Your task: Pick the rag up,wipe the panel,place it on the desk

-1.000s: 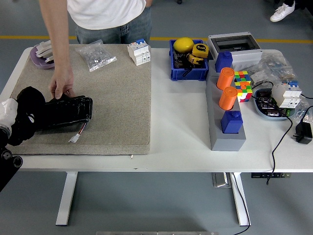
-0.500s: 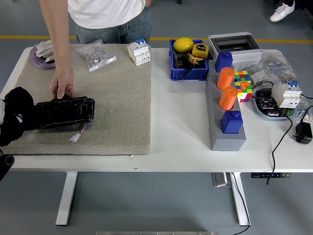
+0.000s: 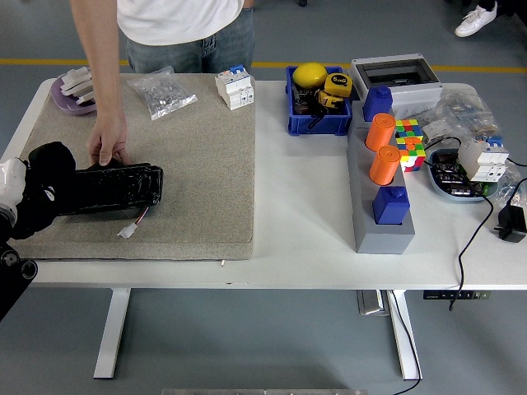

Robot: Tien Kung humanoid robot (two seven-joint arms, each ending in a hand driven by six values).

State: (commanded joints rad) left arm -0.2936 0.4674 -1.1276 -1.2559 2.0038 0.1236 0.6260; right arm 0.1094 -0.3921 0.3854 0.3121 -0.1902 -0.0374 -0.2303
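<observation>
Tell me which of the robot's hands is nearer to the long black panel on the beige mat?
The left hand. It sits at the long black panel's left end, under a black rag. The right hand isn't in view. A person's hand steadies the panel's far edge.

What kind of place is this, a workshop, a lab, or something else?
Probably a robotics lab or workshop. A white height-adjustable table stands on a grey floor with a yellow line. On it are circuit breakers, a blue parts bin with a tape measure, and a grey electrical box.
</observation>
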